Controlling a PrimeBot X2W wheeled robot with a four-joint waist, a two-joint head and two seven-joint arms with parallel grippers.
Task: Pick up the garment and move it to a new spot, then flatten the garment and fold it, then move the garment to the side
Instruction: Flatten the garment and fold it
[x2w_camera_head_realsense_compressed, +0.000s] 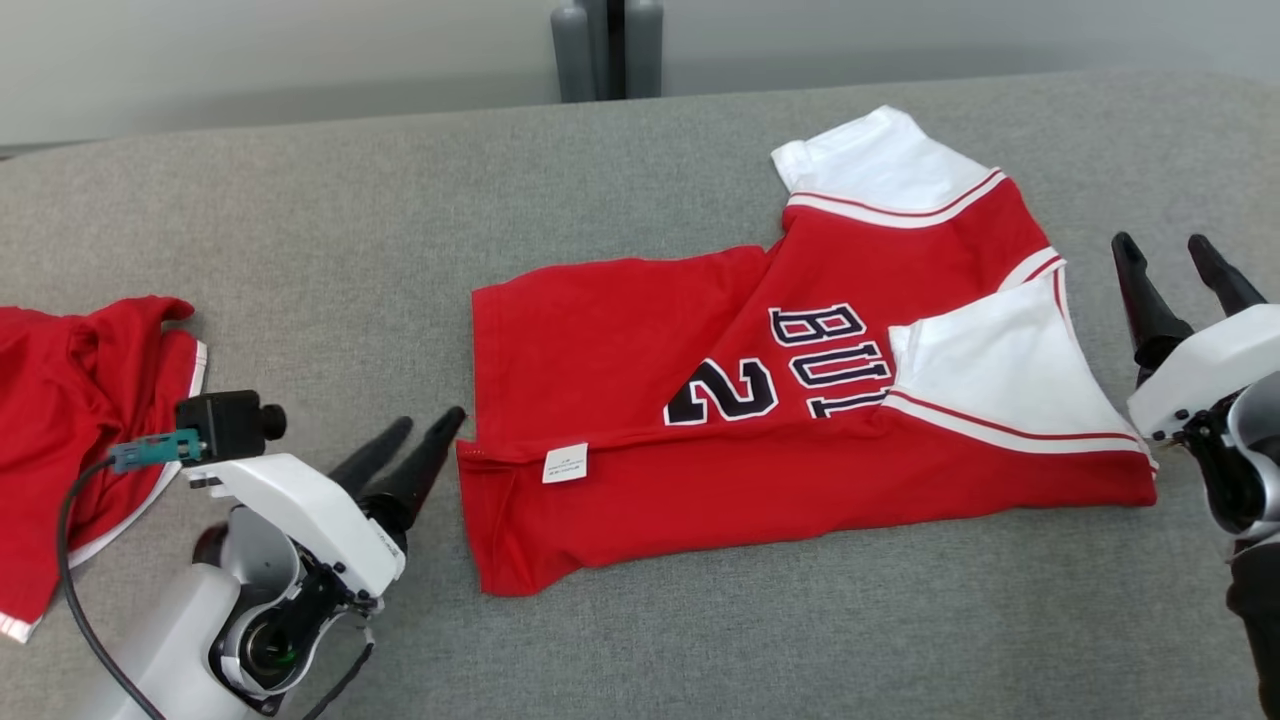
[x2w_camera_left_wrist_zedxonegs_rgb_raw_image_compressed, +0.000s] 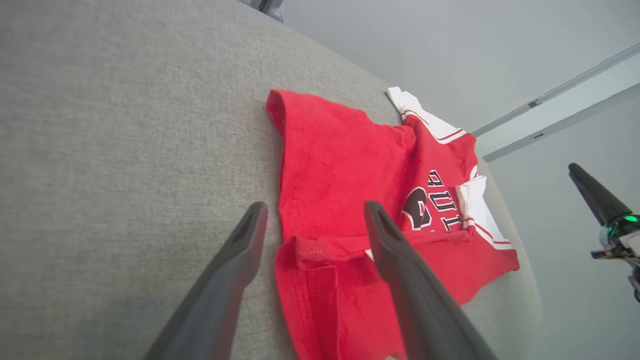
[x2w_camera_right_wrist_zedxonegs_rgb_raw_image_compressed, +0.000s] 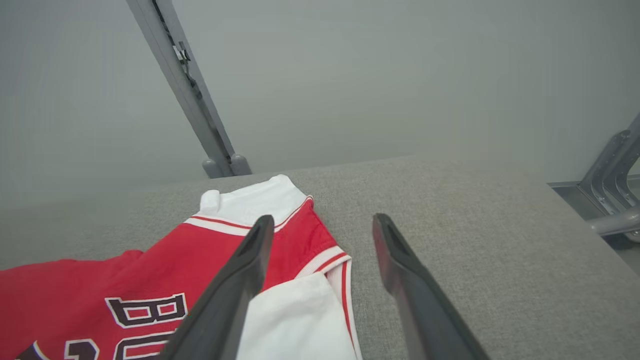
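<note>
The garment (x2w_camera_head_realsense_compressed: 640, 400) is a red jersey with white sleeves and dark lettering, lying partly folded on the grey table, its near edge turned over and one white sleeve (x2w_camera_head_realsense_compressed: 1000, 370) folded onto the body. My left gripper (x2w_camera_head_realsense_compressed: 420, 432) stands open just off its lower-left corner, fingers empty; the left wrist view shows that hem corner (x2w_camera_left_wrist_zedxonegs_rgb_raw_image_compressed: 320, 280) between and below the fingers. My right gripper (x2w_camera_head_realsense_compressed: 1178, 258) hangs open beside the jersey's right edge, holding nothing. In the right wrist view the jersey (x2w_camera_right_wrist_zedxonegs_rgb_raw_image_compressed: 165, 280) lies to the left of the open fingers.
A second red garment (x2w_camera_head_realsense_compressed: 70, 410) lies crumpled at the table's left edge, behind my left arm. A grey post (x2w_camera_head_realsense_compressed: 607, 48) stands past the far edge. The grey cloth surface (x2w_camera_head_realsense_compressed: 300, 230) is bare left of and behind the jersey.
</note>
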